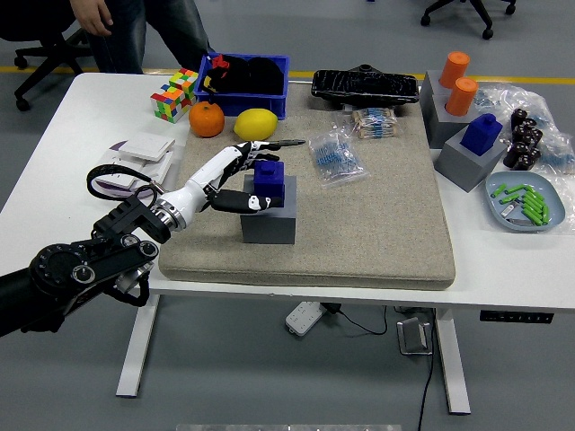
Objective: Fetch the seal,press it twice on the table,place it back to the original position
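Note:
A dark blue seal (269,178) stands upright in a grey block holder (269,218) on the beige mat (377,224), left of centre. My left hand (252,175) reaches in from the lower left. Its white and black fingers (244,153) are spread open around the seal's left side, thumb low at the front and the other fingers behind it. The fingers are at the seal but not closed on it. My right arm is out of view.
A second blue seal (483,131) in a grey holder and two orange cylinders (458,83) stand at the right. An orange (207,118), a lemon (255,123), a pen (286,143), a blue bin (244,76) and bagged parts (335,154) lie behind. A person (135,27) stands at the far left.

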